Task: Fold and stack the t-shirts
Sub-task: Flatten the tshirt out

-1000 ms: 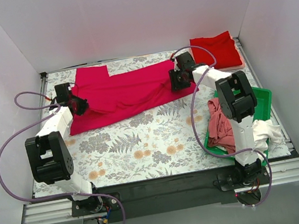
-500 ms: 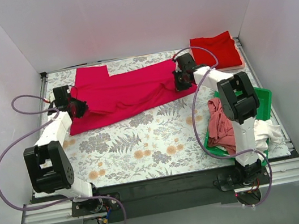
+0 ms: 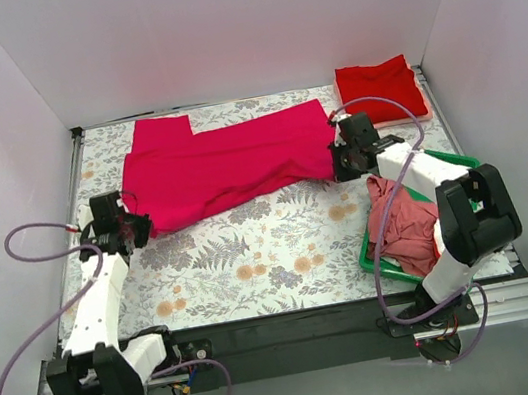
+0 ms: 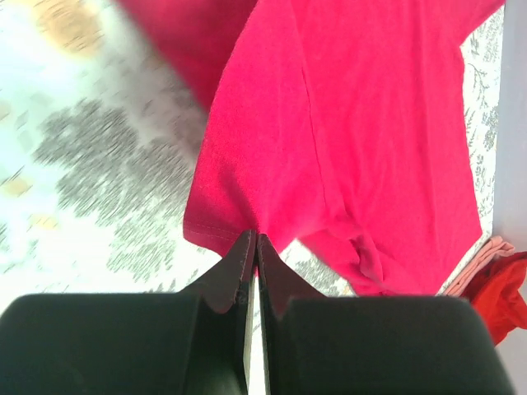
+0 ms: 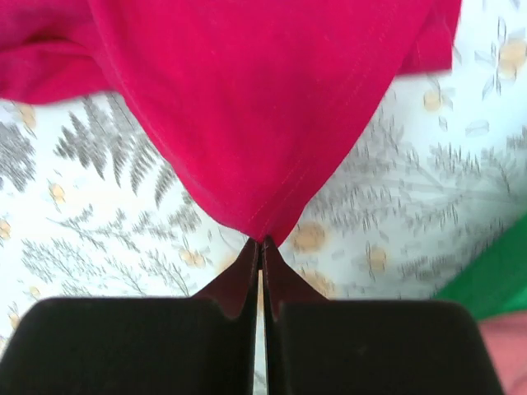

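Note:
A magenta-crimson t-shirt [image 3: 223,164] lies stretched across the far half of the floral table. My left gripper [image 3: 134,229] is shut on its near left shoulder corner [image 4: 239,222]. My right gripper [image 3: 339,162] is shut on its near right hem corner [image 5: 263,206]. A brighter red t-shirt [image 3: 380,89] lies folded at the far right, on a pale pink one whose edge shows beneath it. A dusty-pink t-shirt [image 3: 405,224] is heaped in the green tray [image 3: 461,173]. The white tee is not visible now.
The green plastic tray stands at the right edge beside my right arm. White walls close in the table on the left, back and right. Purple cables loop from both arms over the near table edge.
Both grippers have pulled toward the near side with the shirt, the left one much farther. The crimson shirt has spread wider and flatter. My right arm now hides the white cloth.

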Available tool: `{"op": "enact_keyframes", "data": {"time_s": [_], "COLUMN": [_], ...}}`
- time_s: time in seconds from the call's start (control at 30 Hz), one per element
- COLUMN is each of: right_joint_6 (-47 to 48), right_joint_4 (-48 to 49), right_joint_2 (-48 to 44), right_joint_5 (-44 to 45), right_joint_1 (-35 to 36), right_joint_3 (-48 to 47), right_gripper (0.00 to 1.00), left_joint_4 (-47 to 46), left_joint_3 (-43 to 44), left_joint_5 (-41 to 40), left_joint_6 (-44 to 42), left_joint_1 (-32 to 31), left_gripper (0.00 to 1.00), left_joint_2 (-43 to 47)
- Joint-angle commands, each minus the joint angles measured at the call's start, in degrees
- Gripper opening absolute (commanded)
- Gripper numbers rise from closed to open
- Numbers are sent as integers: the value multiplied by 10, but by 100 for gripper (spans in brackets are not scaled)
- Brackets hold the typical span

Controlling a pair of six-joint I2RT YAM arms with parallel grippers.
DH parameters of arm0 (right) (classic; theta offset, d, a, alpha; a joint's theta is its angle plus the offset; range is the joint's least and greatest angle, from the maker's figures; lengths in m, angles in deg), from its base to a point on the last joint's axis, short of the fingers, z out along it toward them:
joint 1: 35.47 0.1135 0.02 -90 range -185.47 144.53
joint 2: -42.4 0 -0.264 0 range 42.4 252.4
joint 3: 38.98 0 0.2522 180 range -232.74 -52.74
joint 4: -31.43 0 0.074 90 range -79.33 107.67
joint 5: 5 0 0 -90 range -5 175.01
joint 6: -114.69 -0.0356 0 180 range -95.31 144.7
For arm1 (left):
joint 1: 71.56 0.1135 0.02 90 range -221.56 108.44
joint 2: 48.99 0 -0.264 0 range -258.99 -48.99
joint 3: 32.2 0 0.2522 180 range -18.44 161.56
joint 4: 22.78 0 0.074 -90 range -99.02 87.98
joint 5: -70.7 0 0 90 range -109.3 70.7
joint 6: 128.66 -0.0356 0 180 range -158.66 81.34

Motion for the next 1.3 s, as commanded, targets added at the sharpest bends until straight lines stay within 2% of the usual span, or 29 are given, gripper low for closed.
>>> {"op": "enact_keyframes", "data": {"time_s": [0.0,0.23,0.43,0.67,0.87,1.03,1.17,1.27], "right_joint_6": [10,1,-4,-1,-1,1,13,14], "right_joint_4": [-23,-69,-91,-114,-123,-125,-135,-138], "right_joint_2": [-49,-114,-165,-187,-198,-208,-222,-223], "right_joint_5": [25,67,92,113,114,97,86,87], "right_joint_1": [2,1,2,0,0,0,0,0], "right_joint_3": [39,92,127,135,134,133,123,128], "right_gripper": [1,1,1,1,2,2,2,3], "left_joint_4": [89,264,333,376,417,451,448,473], "left_joint_3": [-23,-23,-3,-4,-11,31,62,32], "left_joint_5": [-28,-78,-71,-64,-68,-58,-13,-30], "left_joint_6": [39,62,86,107,121,123,112,124], "left_joint_1": [0,0,0,0,0,0,0,0], "left_gripper": [0,0,0,0,0,0,0,0], "left_joint_2": [78,180,196,191,223,264,251,252]}}
